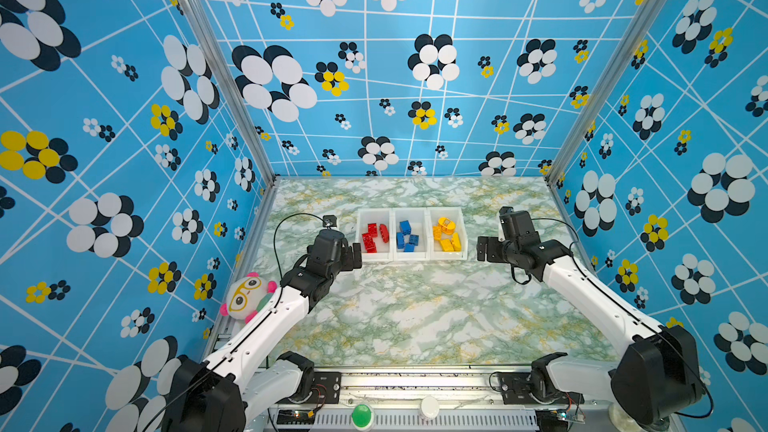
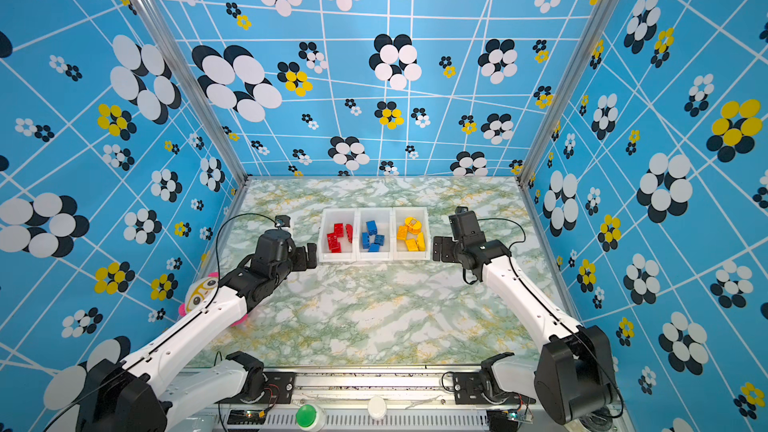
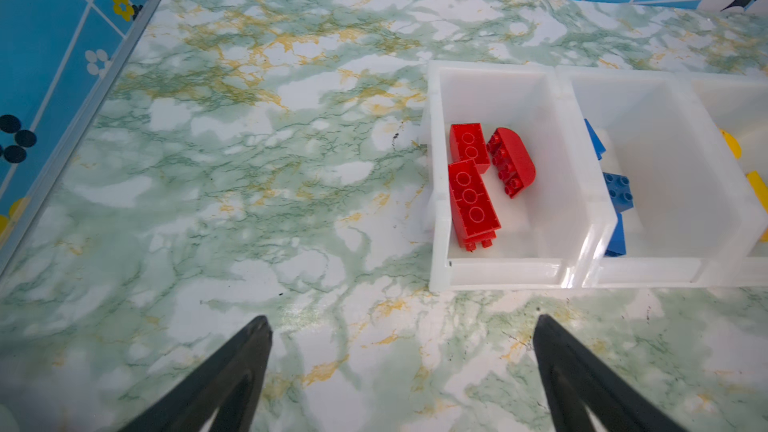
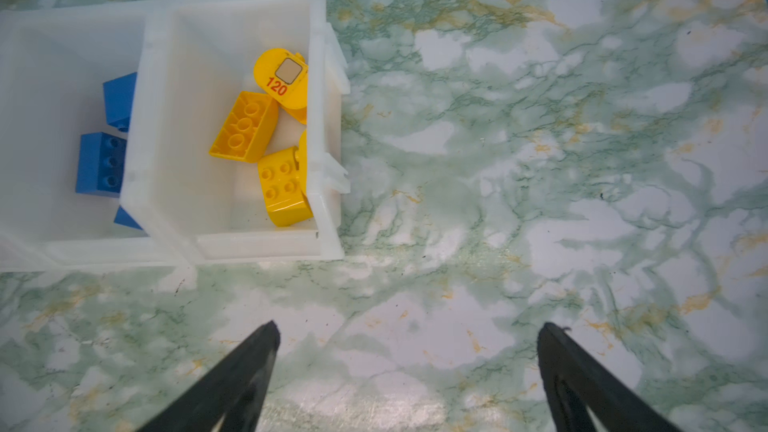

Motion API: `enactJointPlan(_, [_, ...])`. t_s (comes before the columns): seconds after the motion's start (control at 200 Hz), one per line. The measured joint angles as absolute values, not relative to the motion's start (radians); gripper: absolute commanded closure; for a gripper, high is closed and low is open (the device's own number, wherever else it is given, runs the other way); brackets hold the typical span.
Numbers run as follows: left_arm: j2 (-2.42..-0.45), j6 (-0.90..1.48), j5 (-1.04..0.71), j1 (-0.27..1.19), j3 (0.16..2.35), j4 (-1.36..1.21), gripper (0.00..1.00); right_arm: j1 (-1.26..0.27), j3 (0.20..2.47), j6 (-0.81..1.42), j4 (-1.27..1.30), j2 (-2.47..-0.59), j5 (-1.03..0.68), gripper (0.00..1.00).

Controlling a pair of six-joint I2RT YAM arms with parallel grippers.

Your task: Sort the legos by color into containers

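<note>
Three joined white containers (image 1: 411, 258) (image 2: 374, 258) stand in a row at the middle of the marbled table. Red legos (image 1: 374, 236) (image 3: 473, 201) lie in the left one, blue legos (image 1: 407, 236) (image 4: 102, 162) in the middle one, and yellow legos (image 1: 446, 234) (image 4: 245, 130) in the right one, among them a rounded yellow piece marked 120 (image 4: 282, 76). My left gripper (image 1: 356, 257) (image 3: 402, 320) hovers just left of the red bin, open and empty. On the other side, my right gripper (image 1: 482, 249) (image 4: 409, 325) stands beside the yellow bin, also open and empty.
A plush toy with yellow glasses (image 1: 245, 295) lies at the table's left edge, partly under my left arm. Patterned blue walls close the table on three sides. A green button (image 1: 361, 415) and a white knob (image 1: 429, 407) sit on the front rail.
</note>
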State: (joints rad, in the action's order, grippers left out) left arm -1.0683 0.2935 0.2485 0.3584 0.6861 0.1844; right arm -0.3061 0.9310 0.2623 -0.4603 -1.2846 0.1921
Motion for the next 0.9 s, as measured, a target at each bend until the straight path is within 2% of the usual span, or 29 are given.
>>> enactJointPlan(0.355, [-1.063,0.192,0.244,0.228,0.537,-0.084,0.0,-0.186,0.753,0.123,-0.134,-1.321,0.255,0.01])
enactJointPlan(0.9, [-1.23,0.04,0.223,0.12,0.387,-0.503,0.01,-0.102,0.581,0.002,0.344,-1.438,0.231,0.01])
